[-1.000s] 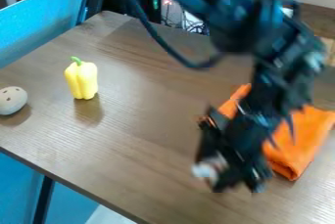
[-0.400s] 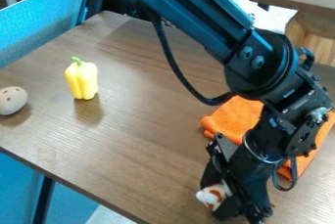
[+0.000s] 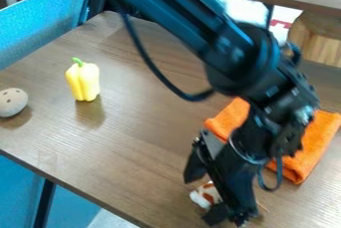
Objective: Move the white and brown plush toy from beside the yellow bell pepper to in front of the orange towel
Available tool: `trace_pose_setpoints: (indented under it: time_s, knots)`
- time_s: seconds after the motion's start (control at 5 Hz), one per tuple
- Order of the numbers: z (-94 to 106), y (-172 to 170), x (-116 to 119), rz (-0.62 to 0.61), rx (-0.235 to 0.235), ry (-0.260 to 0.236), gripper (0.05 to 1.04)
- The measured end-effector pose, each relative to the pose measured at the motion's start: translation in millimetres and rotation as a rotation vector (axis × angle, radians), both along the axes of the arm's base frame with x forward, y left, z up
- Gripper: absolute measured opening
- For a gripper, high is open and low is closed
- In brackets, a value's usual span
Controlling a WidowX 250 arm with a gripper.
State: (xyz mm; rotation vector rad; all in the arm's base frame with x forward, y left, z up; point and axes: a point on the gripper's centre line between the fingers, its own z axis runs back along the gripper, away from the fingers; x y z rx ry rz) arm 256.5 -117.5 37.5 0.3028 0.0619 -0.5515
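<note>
Apparently lowered onto the table [image 3: 136, 145] near its near edge, at half past five in the view: the white-and-brown toy [image 3: 206, 195], between the wide-set fingers of the black gripper [image 3: 201, 198]. Probably released already, with only backing off left. From there outward, orange cloth [image 3: 313, 145] at two o'clock, yellow pepper [image 3: 83, 81] at eleven, pale ball [image 3: 12, 103] at ten.

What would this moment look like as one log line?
Claw: open, brown-and-white toy between fingers | Grip: unclear | Orange cloth: folded, partly behind arm | Pepper: upright, right of pale ball
</note>
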Motion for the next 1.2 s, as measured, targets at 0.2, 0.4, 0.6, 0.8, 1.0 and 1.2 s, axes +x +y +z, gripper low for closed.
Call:
trace_pose_setpoints:
  time_s: [0.2, 0.4, 0.6, 0.8, 1.0, 1.2]
  knots:
    - [43.3, 5, -5, 0.057, -0.136, -0.109, 1.001]
    - [71.7, 7, -10, 0.093, -0.239, -0.128, 1.001]
    - [95.2, 24, -12, 0.096, -0.442, -0.157, 1.001]
    - [100.5, 68, 8, 0.229, -0.274, -0.153, 1.001]
    - [110.1, 116, 13, 0.325, -0.091, -0.157, 1.001]
    - [112.7, 164, 7, 0.358, -0.001, -0.092, 1.001]
